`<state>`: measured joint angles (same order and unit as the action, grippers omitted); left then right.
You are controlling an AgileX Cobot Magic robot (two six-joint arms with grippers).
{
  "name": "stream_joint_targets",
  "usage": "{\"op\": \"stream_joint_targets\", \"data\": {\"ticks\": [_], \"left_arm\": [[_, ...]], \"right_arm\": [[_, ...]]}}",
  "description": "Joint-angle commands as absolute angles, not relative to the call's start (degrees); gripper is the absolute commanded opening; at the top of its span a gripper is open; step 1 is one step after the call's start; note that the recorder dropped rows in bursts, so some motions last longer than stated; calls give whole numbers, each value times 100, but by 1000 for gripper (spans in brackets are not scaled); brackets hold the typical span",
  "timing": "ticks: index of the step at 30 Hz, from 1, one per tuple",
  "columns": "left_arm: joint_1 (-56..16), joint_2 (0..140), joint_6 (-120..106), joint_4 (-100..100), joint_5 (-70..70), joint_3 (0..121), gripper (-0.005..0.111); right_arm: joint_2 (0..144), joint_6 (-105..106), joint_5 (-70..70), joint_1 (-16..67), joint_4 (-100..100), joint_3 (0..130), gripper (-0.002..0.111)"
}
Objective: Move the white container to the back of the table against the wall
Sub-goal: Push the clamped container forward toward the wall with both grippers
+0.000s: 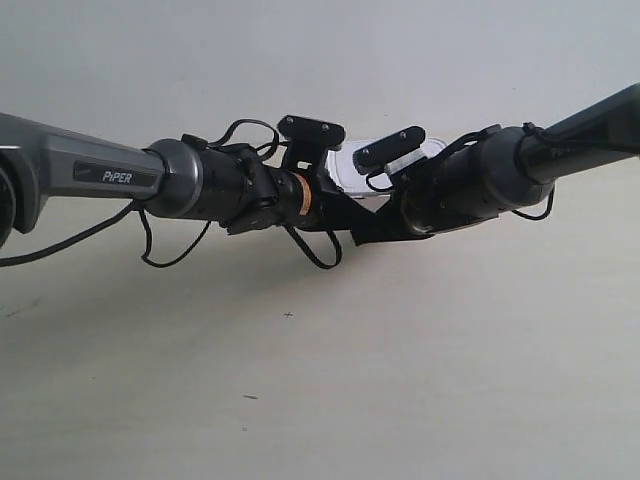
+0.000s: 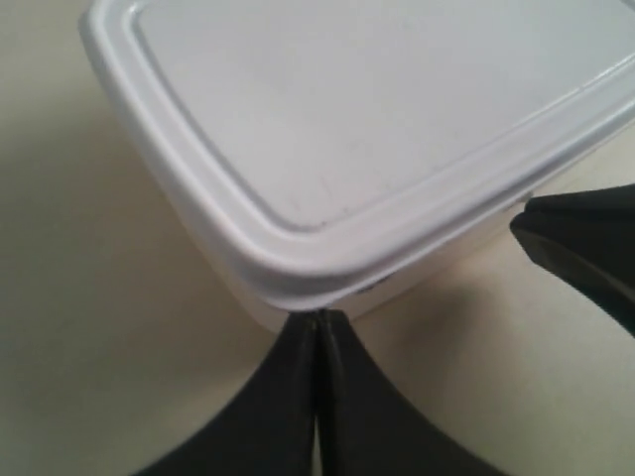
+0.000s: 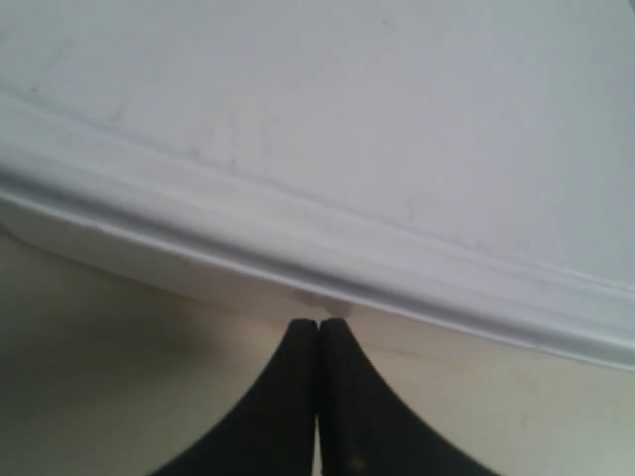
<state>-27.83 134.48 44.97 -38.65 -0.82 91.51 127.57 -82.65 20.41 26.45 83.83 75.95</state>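
Location of white container [image 2: 377, 109]?
— Near back edge of counter [image 2: 69, 327], by wall [image 1: 120, 60]. Arms hide any gap, can't tell if it touches.
Fingers?
— Left fingers [image 2: 298, 367] pressed together, empty, tips at a container corner. Right fingers [image 3: 298, 367] same, holding nothing, tips at a long side under the lid rim.
Push direction?
— Container sits wallward of both. Long axis looks roughly along back edge. Right arm faces it squarer, likely the better pusher.
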Motion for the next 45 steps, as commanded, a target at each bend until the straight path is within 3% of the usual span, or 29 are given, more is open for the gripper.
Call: {"op": "stream_joint_targets", "data": {"ticks": [1, 13, 22, 38, 45], "left_arm": [[-2714, 13577, 4511, -3879, -37, 9276, 0], [-2675, 13735, 4511, -3879, -48, 9530, 0], [-2685, 13669, 4511, -3879, -801, 9518, 0], [-2685, 12886, 4499, -3882, -768, 8568, 0], [-2685, 12493, 4510, -3882, -511, 8012, 0]], "right_arm": [[12900, -7770, 2063, 2600, 8048, 7864, 0], [13072, -7299, 2089, 2600, 7604, 8393, 0], [13215, -6833, 1897, 2600, 7152, 8726, 0], [13717, -6406, 2023, 2600, 6883, 9485, 0], [13989, -5183, 2454, 2600, 5890, 10002, 0]]}}
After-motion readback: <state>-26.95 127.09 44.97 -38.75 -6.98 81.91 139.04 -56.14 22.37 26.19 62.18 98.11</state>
